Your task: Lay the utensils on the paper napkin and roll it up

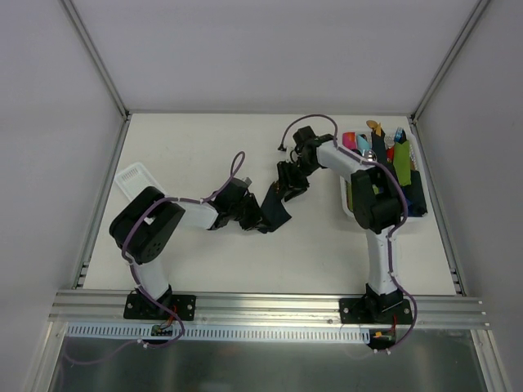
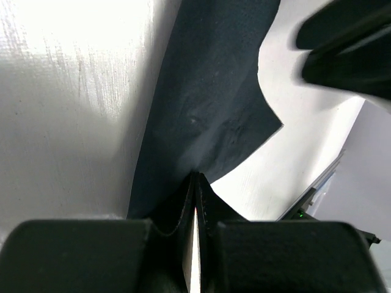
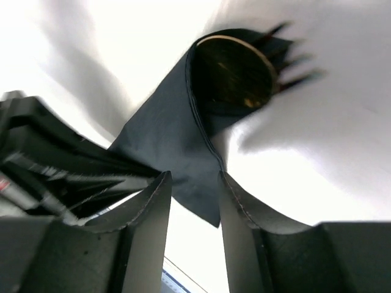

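Observation:
The dark navy paper napkin lies mid-table, folded over the utensils. In the right wrist view the napkin wraps the spoon's gold bowl, and the fork's tines poke out beside it. My left gripper is shut on a napkin edge; in the left wrist view its jaws pinch the sheet. My right gripper is open, its fingers straddling the napkin's lower corner without pinching it.
A white tray at the right holds green, pink and dark rolled bundles with cutlery tips. A white ribbed object lies at the left by the left arm. The right gripper's body shows in the left wrist view.

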